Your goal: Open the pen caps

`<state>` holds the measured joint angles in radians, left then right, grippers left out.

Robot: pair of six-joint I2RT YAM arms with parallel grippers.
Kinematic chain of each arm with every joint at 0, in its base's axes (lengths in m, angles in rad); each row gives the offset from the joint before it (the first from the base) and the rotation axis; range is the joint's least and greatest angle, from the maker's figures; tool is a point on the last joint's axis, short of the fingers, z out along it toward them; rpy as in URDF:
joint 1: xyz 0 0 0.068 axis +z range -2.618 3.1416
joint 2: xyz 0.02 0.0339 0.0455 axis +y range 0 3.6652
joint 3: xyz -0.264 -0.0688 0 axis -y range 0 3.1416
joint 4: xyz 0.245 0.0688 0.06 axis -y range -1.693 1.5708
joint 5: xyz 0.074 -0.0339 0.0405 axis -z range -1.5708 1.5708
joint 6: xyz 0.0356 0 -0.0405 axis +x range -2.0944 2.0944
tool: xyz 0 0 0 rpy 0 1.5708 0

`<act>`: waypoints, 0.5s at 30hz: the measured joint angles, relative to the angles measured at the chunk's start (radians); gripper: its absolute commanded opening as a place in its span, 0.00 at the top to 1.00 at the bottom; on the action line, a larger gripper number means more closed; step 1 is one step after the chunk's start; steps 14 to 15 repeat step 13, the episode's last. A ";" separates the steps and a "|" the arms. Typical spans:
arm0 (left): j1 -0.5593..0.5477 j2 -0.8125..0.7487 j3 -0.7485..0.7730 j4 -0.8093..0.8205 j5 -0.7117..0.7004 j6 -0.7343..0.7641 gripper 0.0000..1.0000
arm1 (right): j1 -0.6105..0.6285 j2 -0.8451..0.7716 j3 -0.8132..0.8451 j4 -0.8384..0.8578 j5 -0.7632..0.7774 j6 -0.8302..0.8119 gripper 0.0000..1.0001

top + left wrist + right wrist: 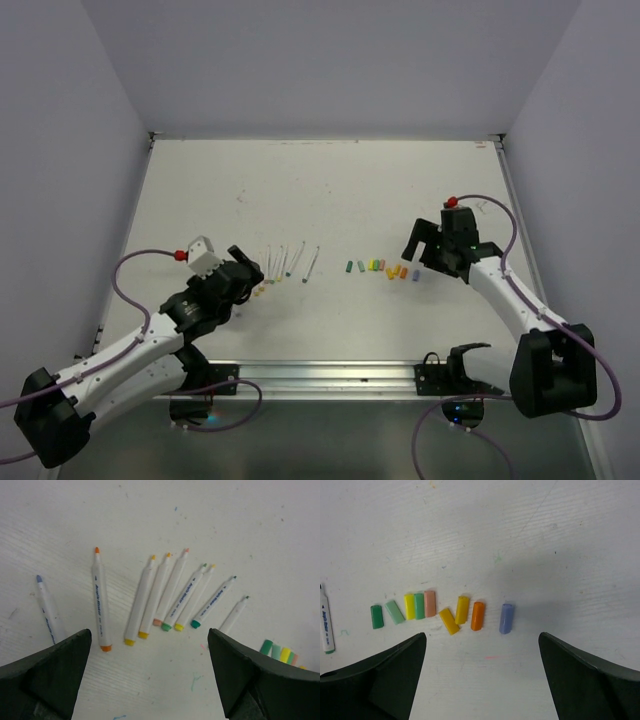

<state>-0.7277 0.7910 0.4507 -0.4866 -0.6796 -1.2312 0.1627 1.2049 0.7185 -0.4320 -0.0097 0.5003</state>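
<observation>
1. Roughly at the middle of the table (350,190): pen caps (381,267) loose in a short row, flat on the surface, none on a pen.
2. Counts nine in the right wrist view. Dark green cap (376,616) at one end of the row, blue cap (506,618) at the other, slightly apart from the rest. Light green, yellow, green, pink, two more yellow and orange in between, several touching side by side.
3. Pens (285,262) well to the left of the cap row, fanned out side by side, bare coloured tips pointing away from the arm bases.
4. Shows nine in the left wrist view. Blue-tipped pen (45,607) farthest from the cap row, then orange-tipped pen (100,600). The other seven bunched closer to the row, some touching along their bodies.
5. Left gripper (250,278) low over the near ends of the pens, far to the left of the cap row. Jaws spread as wide as they go, nothing between them, nothing held.
6. Right gripper (416,256) just right of the cap row, nearest the blue cap. Jaws spread wide, nothing gripped. Hangs just short of the row in its own view, touching no cap.
7. Near end of the cap row visible at the right edge of the left wrist view, beside the last pen.
</observation>
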 measured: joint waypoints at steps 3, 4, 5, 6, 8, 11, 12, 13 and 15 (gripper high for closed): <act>0.000 -0.044 -0.010 0.045 0.075 0.042 0.00 | 0.000 -0.057 0.000 -0.030 -0.022 -0.008 0.01; 0.000 -0.066 -0.024 0.080 0.111 0.053 0.00 | 0.000 -0.076 -0.003 -0.032 -0.038 -0.009 0.01; 0.000 -0.082 -0.037 0.109 0.140 0.063 0.00 | 0.000 -0.097 -0.009 -0.033 -0.052 -0.011 0.01; 0.000 -0.097 -0.053 0.140 0.173 0.069 0.00 | 0.000 -0.120 -0.018 -0.033 -0.068 -0.012 0.01; 0.000 -0.114 -0.084 0.195 0.232 0.076 0.00 | 0.000 -0.173 -0.045 -0.035 -0.091 -0.013 0.01; 0.000 -0.114 -0.115 0.258 0.303 0.090 0.00 | 0.000 -0.251 -0.097 -0.039 -0.124 -0.008 0.01; 0.000 -0.114 -0.124 0.280 0.326 0.093 0.00 | 0.000 -0.275 -0.115 -0.043 -0.146 -0.003 0.01; 0.000 -0.113 -0.135 0.306 0.351 0.098 0.00 | 0.000 -0.296 -0.130 -0.045 -0.167 0.002 0.01; 0.000 -0.113 -0.135 0.306 0.351 0.098 0.00 | 0.000 -0.296 -0.130 -0.045 -0.167 0.002 0.01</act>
